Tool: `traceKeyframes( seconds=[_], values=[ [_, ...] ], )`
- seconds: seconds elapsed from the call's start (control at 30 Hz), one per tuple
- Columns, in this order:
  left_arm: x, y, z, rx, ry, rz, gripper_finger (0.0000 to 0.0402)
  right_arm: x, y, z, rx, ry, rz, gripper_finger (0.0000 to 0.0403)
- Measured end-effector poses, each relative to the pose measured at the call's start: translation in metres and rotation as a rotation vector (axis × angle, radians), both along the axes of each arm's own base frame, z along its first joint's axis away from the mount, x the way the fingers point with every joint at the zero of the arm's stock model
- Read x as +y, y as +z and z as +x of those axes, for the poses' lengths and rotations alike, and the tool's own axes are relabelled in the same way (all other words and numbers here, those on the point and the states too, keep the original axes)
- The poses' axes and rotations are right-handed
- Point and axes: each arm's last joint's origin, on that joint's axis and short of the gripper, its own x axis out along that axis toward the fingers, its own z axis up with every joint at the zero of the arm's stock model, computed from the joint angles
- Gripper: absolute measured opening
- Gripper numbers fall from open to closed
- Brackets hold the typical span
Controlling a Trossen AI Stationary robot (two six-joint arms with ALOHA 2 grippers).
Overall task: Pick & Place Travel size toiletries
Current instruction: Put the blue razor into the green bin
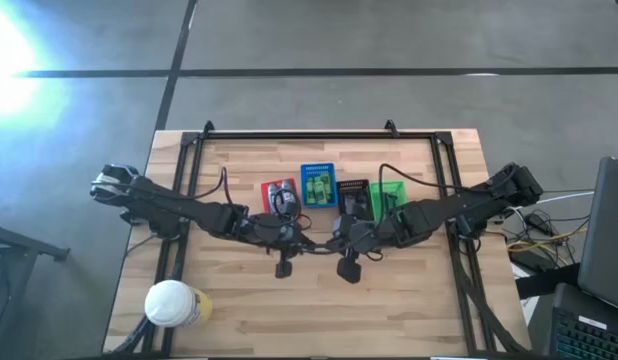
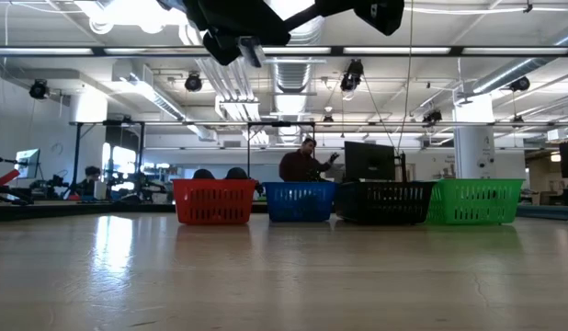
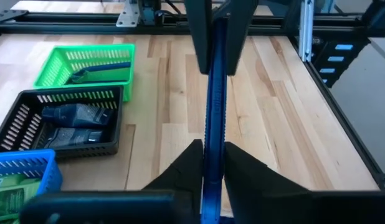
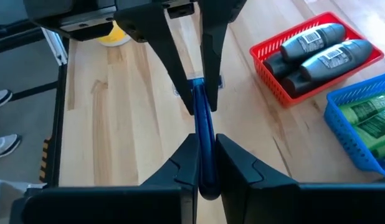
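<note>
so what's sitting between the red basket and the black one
The blue basket, holding green packets, sits between the red basket and black basket, shown in the high view.

The pale wooden plank counter [image 3: 273,112] has a smooth, faintly satin finish with visible grain and seams. The red [image 4: 276,78], blue [image 4: 367,155], black [image 3: 18,127] and green [image 3: 86,59] slotted baskets look like moulded plastic. The grey oval mini bottles [image 4: 323,53] look like smooth plastic with printed labels. The thin dark blue stick [image 3: 212,137] is glossy, catching light. Each claw's fingers [image 4: 180,165] look matt black.
</note>
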Motion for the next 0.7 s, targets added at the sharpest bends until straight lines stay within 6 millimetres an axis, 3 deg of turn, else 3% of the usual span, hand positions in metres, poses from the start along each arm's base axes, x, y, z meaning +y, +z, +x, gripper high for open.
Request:
traceKeyframes(
  seconds=[0.23,0.4,0.53,0.7],
  values=[
    [0.0,0.001,0.0,-0.008,0.037,-0.04,0.0154,-0.01,-0.006,-0.003,0.064,-0.074,-0.037,0.0029],
    [0.001,0.006,-0.004,-0.014,0.064,-0.035,0.0222,-0.019,-0.013,-0.016,0.147,-0.308,-0.102,0.0029],
    [0.003,0.011,-0.015,0.011,0.125,-0.009,0.0252,-0.019,-0.014,-0.047,0.179,-0.651,-0.144,0.0029],
    [0.007,0.018,-0.028,0.042,0.154,0.019,0.026,-0.013,-0.027,-0.093,0.222,-1.05,-0.141,0.0029]
  ],
)
